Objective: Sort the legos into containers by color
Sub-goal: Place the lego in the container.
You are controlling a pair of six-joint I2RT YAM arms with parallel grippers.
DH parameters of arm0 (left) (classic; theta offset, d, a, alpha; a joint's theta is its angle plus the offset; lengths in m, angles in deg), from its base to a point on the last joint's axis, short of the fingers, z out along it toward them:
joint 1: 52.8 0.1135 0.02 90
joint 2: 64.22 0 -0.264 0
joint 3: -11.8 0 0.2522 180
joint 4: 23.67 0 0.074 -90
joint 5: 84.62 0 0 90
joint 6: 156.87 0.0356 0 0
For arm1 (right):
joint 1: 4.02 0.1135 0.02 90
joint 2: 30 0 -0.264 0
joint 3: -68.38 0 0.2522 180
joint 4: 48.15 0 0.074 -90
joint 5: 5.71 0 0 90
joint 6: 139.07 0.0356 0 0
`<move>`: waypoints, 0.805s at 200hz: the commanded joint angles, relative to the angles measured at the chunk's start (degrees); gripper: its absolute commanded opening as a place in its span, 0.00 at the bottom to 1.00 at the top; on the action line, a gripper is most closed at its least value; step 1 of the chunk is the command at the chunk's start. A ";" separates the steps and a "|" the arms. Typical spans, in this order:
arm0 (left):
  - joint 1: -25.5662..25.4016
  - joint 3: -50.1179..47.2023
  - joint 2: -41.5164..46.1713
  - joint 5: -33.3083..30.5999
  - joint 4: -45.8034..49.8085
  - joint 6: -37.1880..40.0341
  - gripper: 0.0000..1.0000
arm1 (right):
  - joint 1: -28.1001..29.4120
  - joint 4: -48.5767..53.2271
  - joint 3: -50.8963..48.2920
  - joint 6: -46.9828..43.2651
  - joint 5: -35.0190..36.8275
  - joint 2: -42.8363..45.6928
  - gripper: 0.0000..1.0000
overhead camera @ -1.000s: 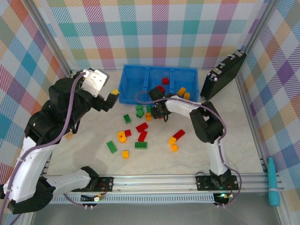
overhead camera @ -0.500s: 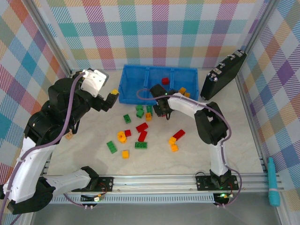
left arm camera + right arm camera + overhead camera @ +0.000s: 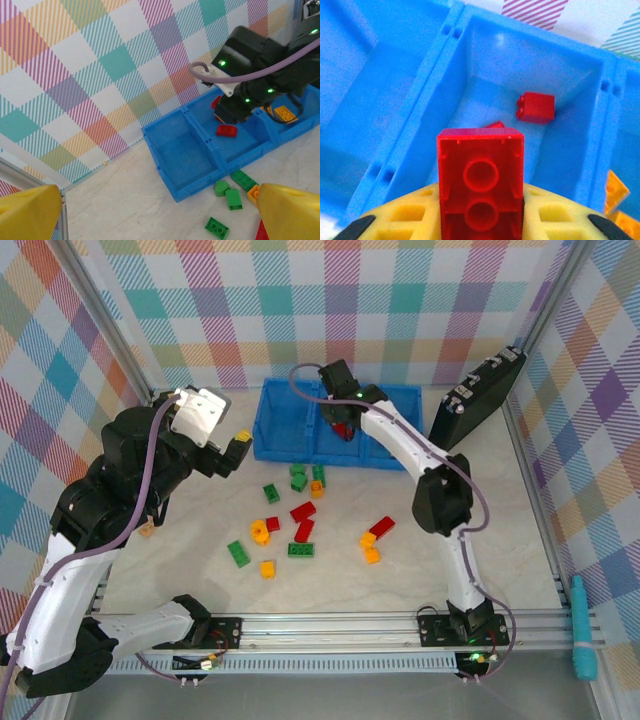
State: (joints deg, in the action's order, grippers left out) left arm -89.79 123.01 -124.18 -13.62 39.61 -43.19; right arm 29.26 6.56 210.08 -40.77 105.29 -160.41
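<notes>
A long blue plastic bin [image 3: 285, 430] holds a small red studded brick [image 3: 536, 107] in its middle compartment; another red brick [image 3: 481, 185] hangs above it. Red, green and yellow bricks [image 3: 302, 510] lie scattered before the bin.

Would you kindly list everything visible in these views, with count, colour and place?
bin: one, blue, three compartments, far side of table.
held lego: one, red, above middle compartment.
binned red lego: one clear, middle compartment.
binned orange legos: two, right compartment.
loose legos: about fifteen; red, green, yellow-orange; table before bin.
case: one, black, right of bin.
left end effector: open, yellow fingers, left of bin.
right end effector: shut on held lego.
</notes>
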 commanded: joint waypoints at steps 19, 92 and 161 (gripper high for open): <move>-0.54 2.60 -0.62 -1.20 0.04 0.84 1.00 | -1.18 8.58 14.63 1.82 1.11 -13.08 0.28; -0.55 0.02 -0.44 -2.14 -1.18 1.89 1.00 | -1.55 7.54 9.34 4.26 -3.01 -14.76 0.37; -0.54 1.24 -0.68 -0.76 0.17 1.72 1.00 | -1.55 5.28 2.36 3.62 -3.51 -8.01 0.53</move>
State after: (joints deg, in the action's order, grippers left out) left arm -89.81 123.25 -124.90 -14.67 39.47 -41.94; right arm 27.69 13.18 213.51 -37.39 102.42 -175.14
